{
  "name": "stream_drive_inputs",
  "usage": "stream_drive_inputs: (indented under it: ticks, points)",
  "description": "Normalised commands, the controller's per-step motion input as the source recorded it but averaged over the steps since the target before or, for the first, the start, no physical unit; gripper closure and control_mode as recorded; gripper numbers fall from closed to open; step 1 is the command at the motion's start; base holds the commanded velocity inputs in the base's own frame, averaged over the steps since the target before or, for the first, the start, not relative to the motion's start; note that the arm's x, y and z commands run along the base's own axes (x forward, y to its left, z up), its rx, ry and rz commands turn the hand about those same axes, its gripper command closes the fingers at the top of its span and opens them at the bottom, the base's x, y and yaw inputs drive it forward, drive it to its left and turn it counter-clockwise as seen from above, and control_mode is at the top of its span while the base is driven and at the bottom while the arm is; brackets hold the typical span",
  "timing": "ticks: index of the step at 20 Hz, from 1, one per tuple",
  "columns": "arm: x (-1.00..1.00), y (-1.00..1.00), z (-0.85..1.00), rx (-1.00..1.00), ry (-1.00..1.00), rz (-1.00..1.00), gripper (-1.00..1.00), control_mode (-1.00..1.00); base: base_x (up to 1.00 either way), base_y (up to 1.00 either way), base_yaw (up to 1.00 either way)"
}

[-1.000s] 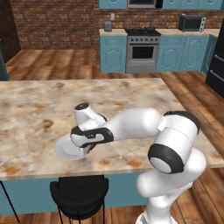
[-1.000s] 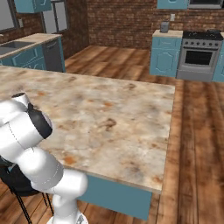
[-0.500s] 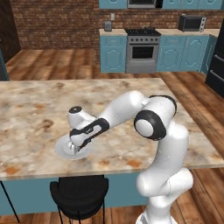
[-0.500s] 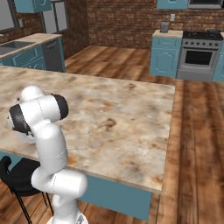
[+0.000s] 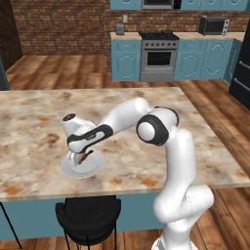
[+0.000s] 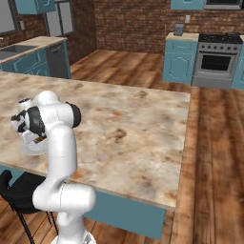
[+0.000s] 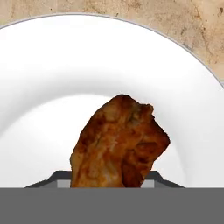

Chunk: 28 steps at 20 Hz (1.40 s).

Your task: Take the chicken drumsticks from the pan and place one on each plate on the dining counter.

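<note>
**A:** What sits furthest left on the dining counter (image 5: 146, 102)?

**B:** A round white plate (image 5: 97, 166), near the counter's front edge. Below that edge, on the floor, stands a black stool (image 5: 88, 219).

**A:** And the robot's hand?

**B:** The gripper (image 5: 79, 157) hangs directly above the plate, pointing down at it. A chicken drumstick (image 5: 87, 156), glossy and orange-brown, shows between the fingers as a small dark streak just over the white surface. In the hand view the drumstick (image 7: 119, 144) rises from between the fingertips, with the plate (image 7: 52, 78) spreading behind it and a strip of the marbled counter (image 7: 175, 17) past the rim.

**A:** Is it gripping the meat?

**B:** The meat sits between the fingers, but I cannot tell whether they press on it or stand just apart from it. Nor can I tell whether the drumstick touches the plate.

**A:** What lies to the right?

**B:** The white arm reaches back across the counter to its base at the lower right. Further back, against the brick wall, are teal cabinets, a steel oven (image 5: 157, 56) and, far right, a microwave (image 5: 215, 25). In the right base view, the arm hides most of the plate (image 6: 28, 148).
</note>
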Motion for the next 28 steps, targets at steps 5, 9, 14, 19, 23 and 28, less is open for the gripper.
stream_drive_inputs:
  ticks: [5, 9, 14, 19, 23, 28]
  points:
    - [-0.65, -0.05, 0.0, 0.01, -0.21, 0.0, -1.0, -1.0, 0.0, 0.0, 0.0]
    - [-0.46, -0.52, 0.0, 0.06, -0.13, -0.03, -1.0, -1.0, 0.0, 0.0, 0.0]
    - [-0.38, -0.83, 0.31, 0.17, -0.16, -0.02, -1.0, -1.0, 0.0, 0.0, 0.0]
    - [-0.84, -0.99, 1.0, 0.32, -0.16, -0.02, -1.0, -1.0, 0.0, 0.0, 0.0]
    - [-0.66, -1.0, 1.0, 0.4, -0.01, -0.26, -1.0, -1.0, 0.0, 0.0, 0.0]
    - [-0.86, -1.0, 1.0, 0.45, 0.0, -0.2, -1.0, -1.0, 0.0, 0.0, 0.0]
